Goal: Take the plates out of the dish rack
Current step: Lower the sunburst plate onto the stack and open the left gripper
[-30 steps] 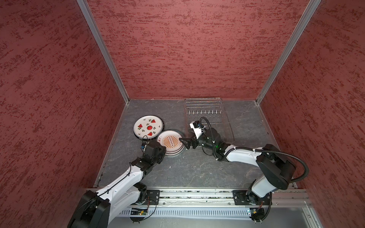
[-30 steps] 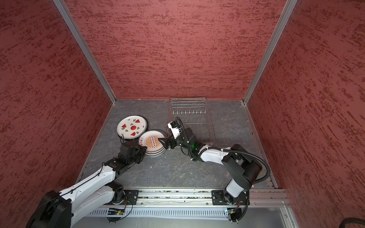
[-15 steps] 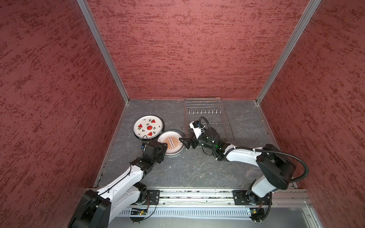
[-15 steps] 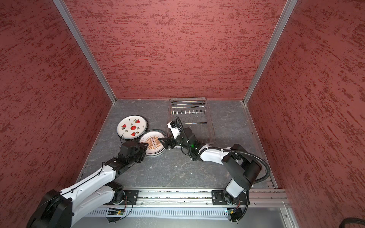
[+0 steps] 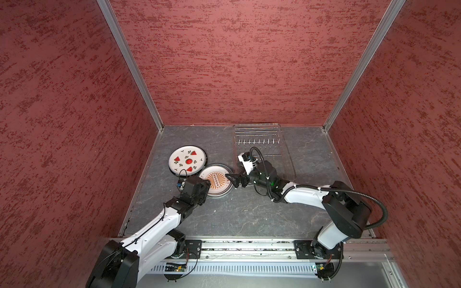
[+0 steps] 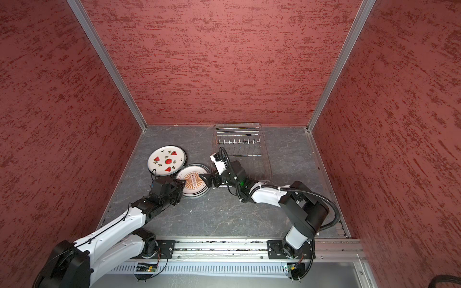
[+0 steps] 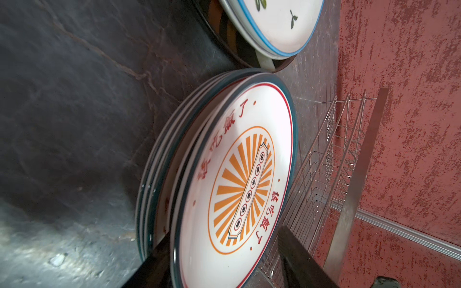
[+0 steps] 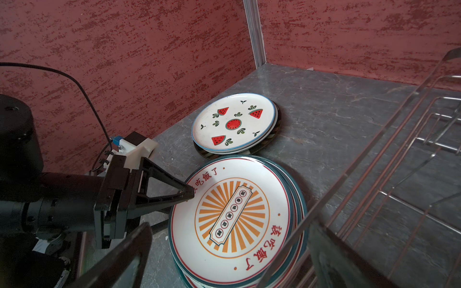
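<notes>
1. Well, my left gripper (image 8: pixel 182 204) has its jaws parted astride the left rim of the sunburst plate (image 5: pixel 218 180), which tops a stack.
2. My right gripper (image 5: pixel 233 180) gapes wide at that plate's rack-side edge.
3. I see the watermelon plate (image 5: pixel 187 160) topping a second stack just beside it, and the dish rack (image 5: pixel 259 139) stands right of both.

The round white ceramic watermelon plate (image 8: pixel 234 123) bore red melon slices and one round red melon, with small green leaves scattered about, all inside a thin blue rim. The round white ceramic sunburst plate (image 8: pixel 232 219) carried orange rays around a pale banner of red-ringed dots, with red characters, a thin red ring and a dark teal rim. The silver wire rack (image 5: pixel 258 142) stood on a grey veined tabletop (image 5: pixel 249 212) between mottled red walls (image 5: pixel 237 62).
</notes>
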`<act>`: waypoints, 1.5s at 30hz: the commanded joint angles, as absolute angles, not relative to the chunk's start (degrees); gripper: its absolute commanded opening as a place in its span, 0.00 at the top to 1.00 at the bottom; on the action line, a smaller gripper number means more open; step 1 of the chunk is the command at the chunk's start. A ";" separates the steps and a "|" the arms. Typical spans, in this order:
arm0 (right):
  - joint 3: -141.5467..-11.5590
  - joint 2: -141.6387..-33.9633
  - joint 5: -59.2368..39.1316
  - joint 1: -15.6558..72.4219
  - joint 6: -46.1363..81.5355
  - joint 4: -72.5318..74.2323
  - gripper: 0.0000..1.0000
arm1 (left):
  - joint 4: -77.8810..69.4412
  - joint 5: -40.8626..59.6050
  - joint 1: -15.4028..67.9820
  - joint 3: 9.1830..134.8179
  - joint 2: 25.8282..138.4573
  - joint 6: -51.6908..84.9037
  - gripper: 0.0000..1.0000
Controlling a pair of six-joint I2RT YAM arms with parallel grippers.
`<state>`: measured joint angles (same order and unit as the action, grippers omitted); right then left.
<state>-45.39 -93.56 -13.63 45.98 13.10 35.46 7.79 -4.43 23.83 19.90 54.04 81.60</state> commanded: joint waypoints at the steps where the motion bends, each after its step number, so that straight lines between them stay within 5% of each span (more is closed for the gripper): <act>1: -46.96 -94.06 -12.33 46.41 11.87 35.54 0.02 | 10.50 -5.72 23.73 20.61 53.71 81.04 0.37; 45: -46.29 -93.95 -10.99 46.76 12.04 35.86 0.02 | 11.37 -7.38 25.14 19.41 50.78 82.00 0.35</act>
